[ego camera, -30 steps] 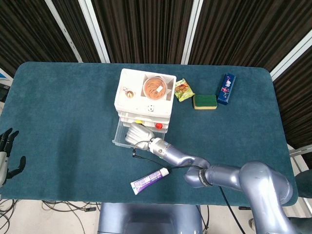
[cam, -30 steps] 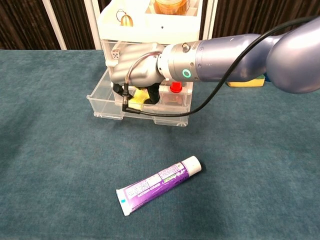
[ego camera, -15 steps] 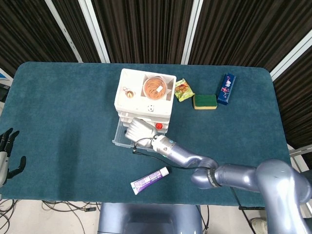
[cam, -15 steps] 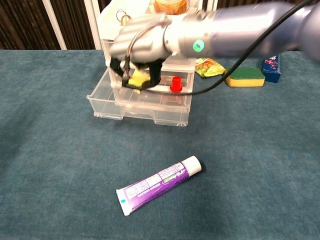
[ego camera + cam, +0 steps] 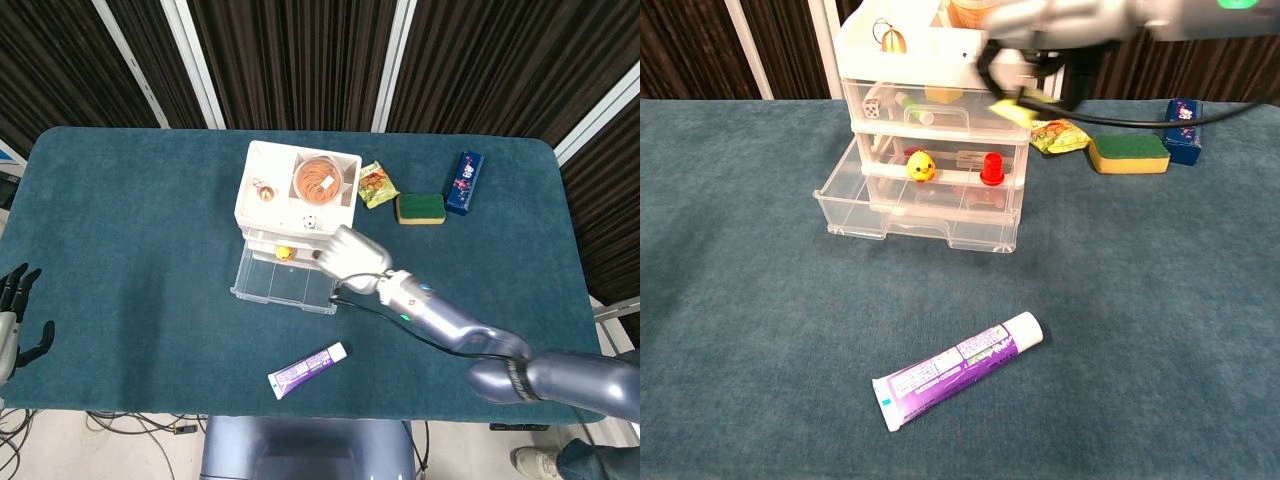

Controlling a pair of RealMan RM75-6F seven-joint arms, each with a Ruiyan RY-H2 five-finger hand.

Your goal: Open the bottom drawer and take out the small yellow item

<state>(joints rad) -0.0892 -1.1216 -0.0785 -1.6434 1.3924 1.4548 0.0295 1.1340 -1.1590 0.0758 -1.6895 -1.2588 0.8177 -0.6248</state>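
Note:
The clear plastic drawer unit (image 5: 297,205) stands mid-table with its bottom drawer (image 5: 910,218) pulled out toward me. My right hand (image 5: 1040,45) hovers high at the unit's right front corner and pinches a small yellow item (image 5: 1011,108) under its fingers. In the head view the right hand (image 5: 350,258) covers that item. A yellow duck (image 5: 920,165) and a red piece (image 5: 990,168) sit inside the middle drawer. My left hand (image 5: 15,320) hovers over the table's left end, fingers apart, holding nothing.
A purple toothpaste tube (image 5: 957,370) lies on the cloth in front of the drawers. Right of the unit lie a snack packet (image 5: 377,185), a green-and-yellow sponge (image 5: 420,208) and a blue packet (image 5: 464,182). A bowl (image 5: 318,180) sits on top of the unit.
My right hand came up out of the bottom drawer with the small yellow item and moved right and higher, uncovering the duck and the open drawer. The left hand stayed put.

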